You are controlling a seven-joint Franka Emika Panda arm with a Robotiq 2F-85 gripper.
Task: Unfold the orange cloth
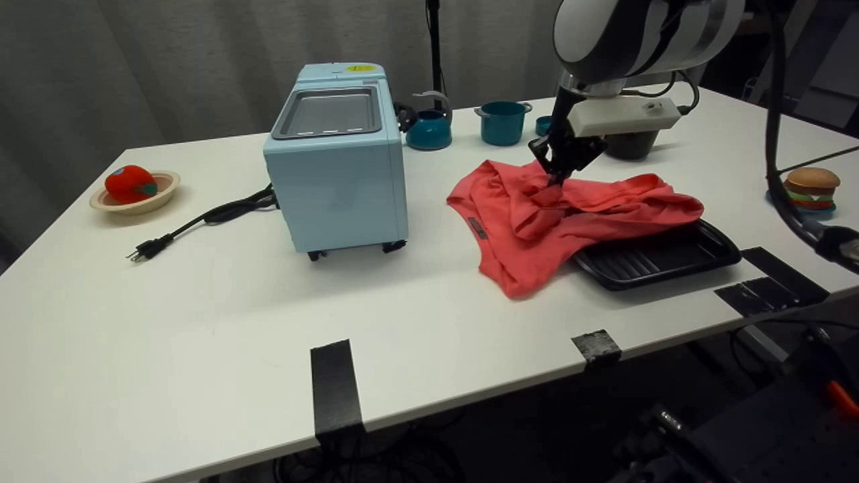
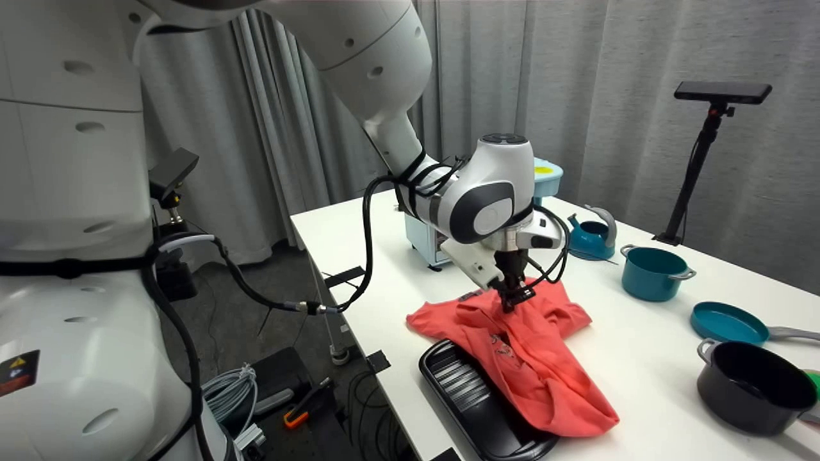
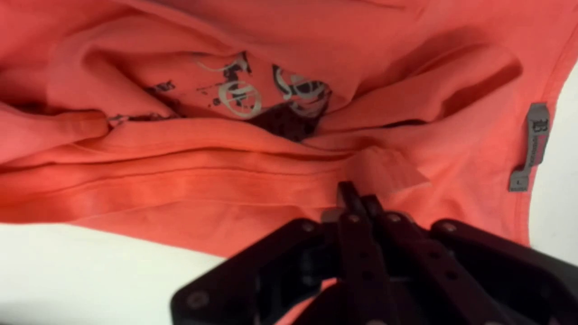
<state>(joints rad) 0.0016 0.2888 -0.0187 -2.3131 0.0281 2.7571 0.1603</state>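
Note:
The orange cloth (image 1: 520,258) is a wrinkled coral garment, loosely bunched on the white table, with part of it lying over a black tray. It also shows in an exterior view (image 2: 551,365). In the wrist view the cloth (image 3: 203,185) has several long folds, a dark and white print inside a fold, and a grey label near its right edge. My gripper (image 1: 554,178) points down at the middle of the cloth, also in an exterior view (image 2: 508,306). In the wrist view its fingers (image 3: 361,198) are close together on a small pinched piece of cloth.
The black tray (image 1: 661,258) lies under the cloth's edge near the table front. The light-blue toaster oven (image 1: 342,194) stands beside the cloth. A teal kettle (image 1: 429,131), a teal pot (image 1: 503,124) and a black pot (image 2: 749,390) stand behind. A toy burger (image 1: 812,184) sits at the side.

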